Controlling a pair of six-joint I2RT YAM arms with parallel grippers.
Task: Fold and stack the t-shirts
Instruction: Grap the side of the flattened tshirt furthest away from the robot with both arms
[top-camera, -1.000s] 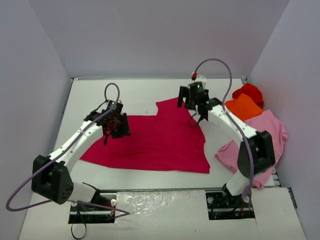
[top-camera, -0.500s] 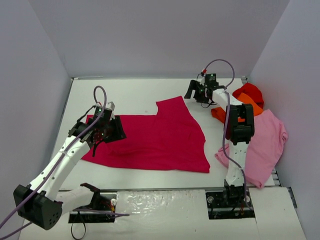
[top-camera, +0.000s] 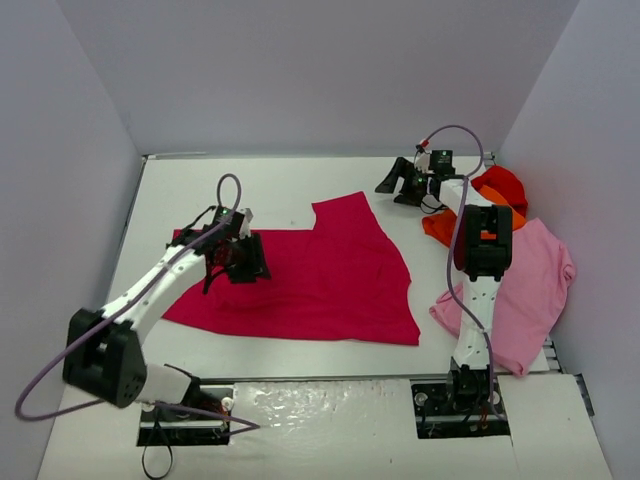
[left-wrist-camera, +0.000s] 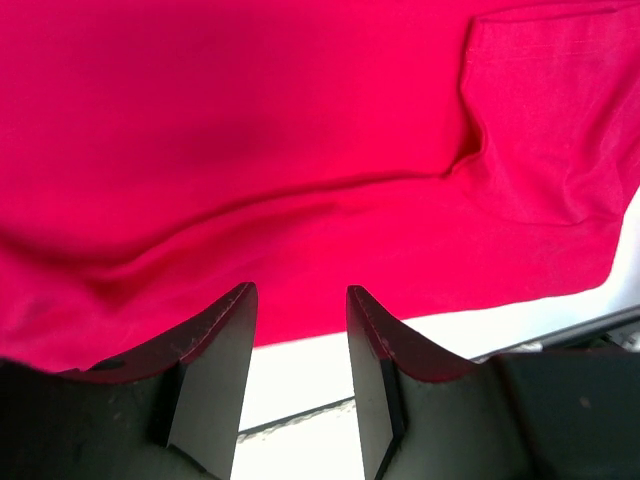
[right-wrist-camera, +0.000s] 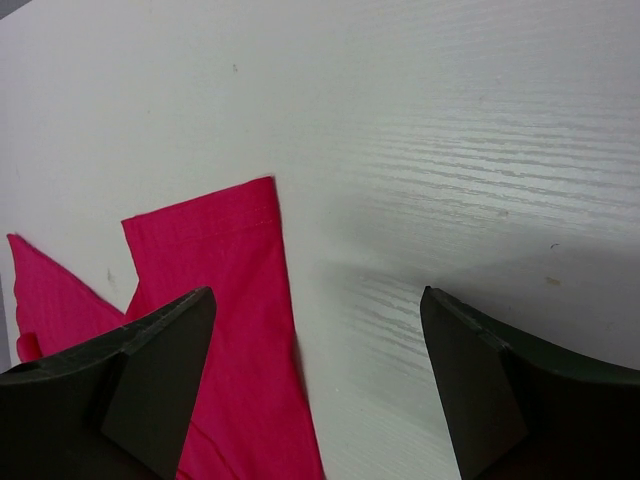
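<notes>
looks barely begun: large crimson cloth t-shirt spread unfolded on white bench; left tool open over its left part, right tool gaping beyond its far sleeve; right of it, orange cloth shirt, bright red cloth shirt, light pink cloth shirt heaped unfolded.

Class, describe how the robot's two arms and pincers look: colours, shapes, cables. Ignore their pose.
The left arm and right arm have white tube-like links joined by chunky black joints. A lilac cable loops along each. The left pincer and right pincer each have two dark, flat, wedge-shaped fingers.
</notes>
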